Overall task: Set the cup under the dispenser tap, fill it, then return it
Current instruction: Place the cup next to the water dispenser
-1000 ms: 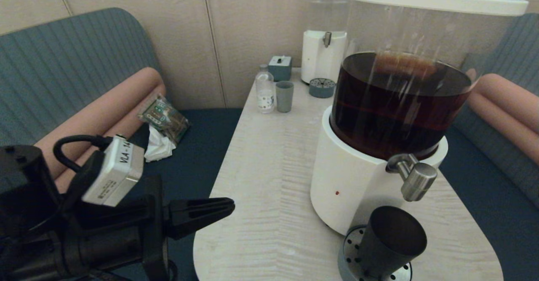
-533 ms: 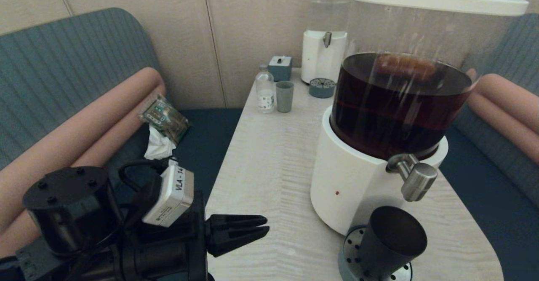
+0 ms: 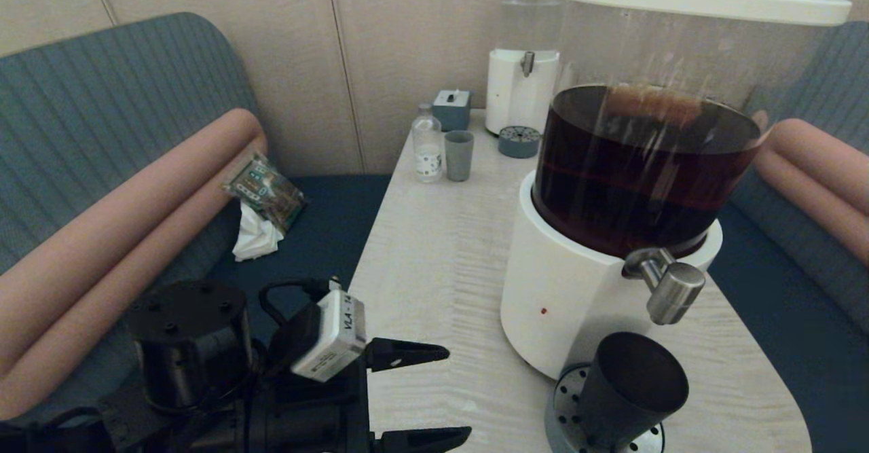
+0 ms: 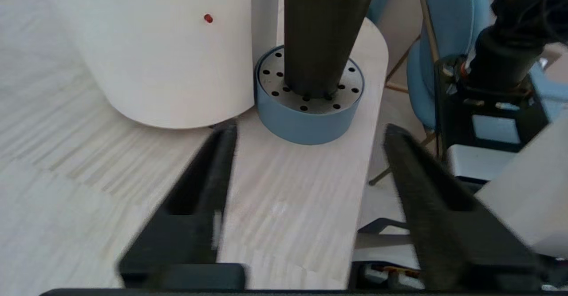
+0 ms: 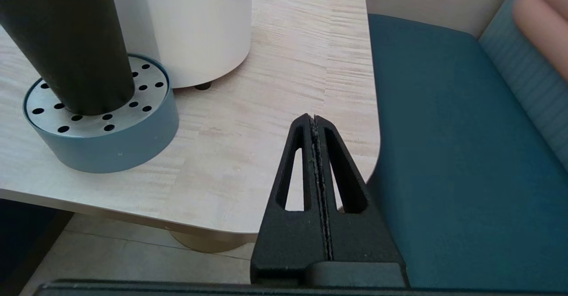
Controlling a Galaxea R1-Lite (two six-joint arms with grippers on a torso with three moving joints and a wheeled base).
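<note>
The left gripper [image 3: 434, 393] hangs low over the near edge of the pale, wood-grain tabletop [image 3: 434, 269], its two black jaws spread wide with nothing between them. The left wrist view shows the cup [image 4: 326, 29] straight ahead of those jaws. The right gripper [image 5: 316, 123] shows only in the right wrist view, parked by the tabletop's corner, jaws pressed together.

The dark, smooth, tapered cup stands on a round blue drip tray [image 3: 567, 415] with a holed metal top, right under the shiny steel dispenser tap [image 3: 669, 293]. Behind it rises the big dispenser [image 3: 611, 236], with a white base and a clear tank of brown liquid.

Far back, only the head view shows a second, smaller dispenser [image 3: 521, 66], one grey-green tumbler [image 3: 459, 155] and one clear bottle [image 3: 427, 146].
</note>
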